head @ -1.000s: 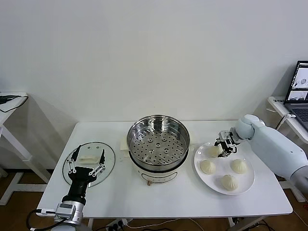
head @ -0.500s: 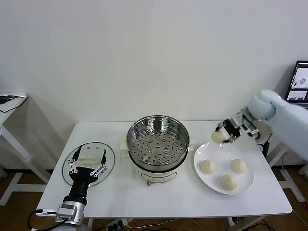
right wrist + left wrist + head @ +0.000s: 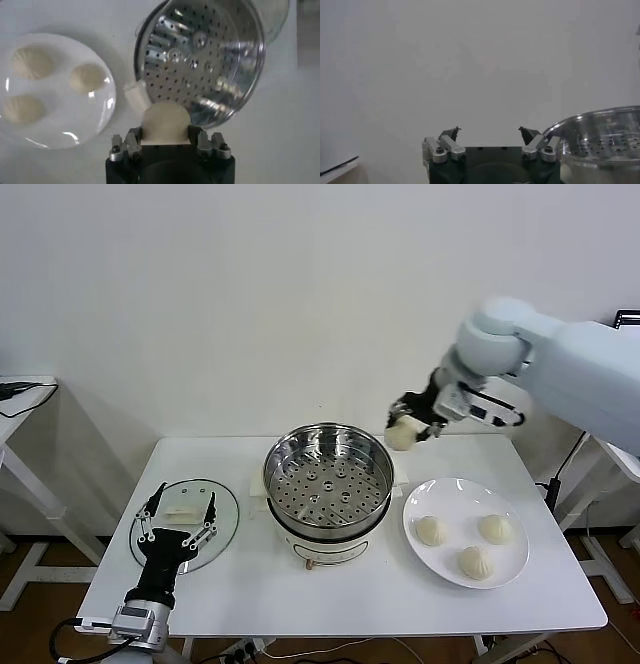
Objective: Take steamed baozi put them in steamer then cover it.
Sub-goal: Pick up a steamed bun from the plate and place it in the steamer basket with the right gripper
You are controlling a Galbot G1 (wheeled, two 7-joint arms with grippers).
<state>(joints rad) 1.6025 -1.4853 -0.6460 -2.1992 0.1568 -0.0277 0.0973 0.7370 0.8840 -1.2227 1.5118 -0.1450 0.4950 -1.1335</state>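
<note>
The right gripper (image 3: 412, 424) is holding one baozi (image 3: 401, 434) clamped between its jaws in the air, just past the steamer's (image 3: 328, 484) right rim near the table's (image 3: 250, 584) back edge; it should be centring over the perforated tray and lowering before letting go, so the soft bun isn't dropping or rolling. The left gripper (image 3: 178, 521) is waiting with jaws apart over the glass lid (image 3: 228, 514) at the table's left edge. Counting four baozi: one held, three on the white plate (image 3: 515, 569); one steamer, one lid, one plate

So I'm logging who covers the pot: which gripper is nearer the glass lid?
Left. The left gripper hovers open right over the glass lid on the table. The right gripper, holding a baozi, is raised beyond the steamer, far across.
</note>
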